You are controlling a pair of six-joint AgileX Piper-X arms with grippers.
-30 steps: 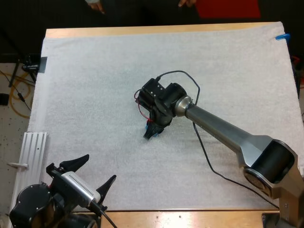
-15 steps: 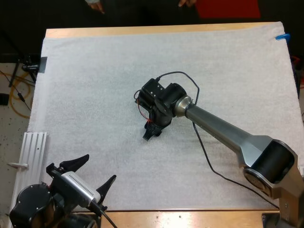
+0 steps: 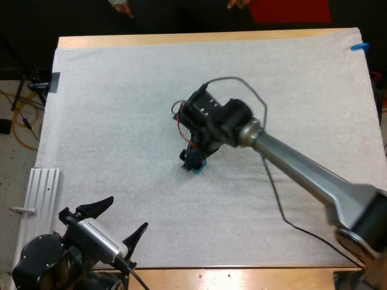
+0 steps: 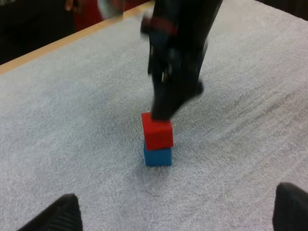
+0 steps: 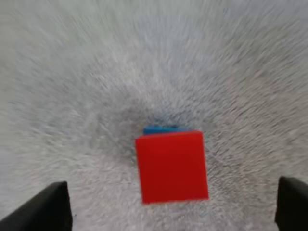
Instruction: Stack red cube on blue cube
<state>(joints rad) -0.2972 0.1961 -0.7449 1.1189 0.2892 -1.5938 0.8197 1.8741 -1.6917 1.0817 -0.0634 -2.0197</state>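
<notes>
the red cube (image 4: 157, 131) sits on the blue cube (image 4: 158, 156) near the middle of the white mat (image 3: 121, 109), right under the right gripper (image 3: 193, 158), whose fingers are spread wide and clear of it. the left wrist view shows the stack side-on, slightly out of line; from the right wrist view blue is a sliver past the red top. the left gripper (image 3: 126, 214) is spread near the wooden counter's (image 3: 181, 38) near edge. the cubes are smooth and sharp-edged, the mat nubby cloth.
</notes>
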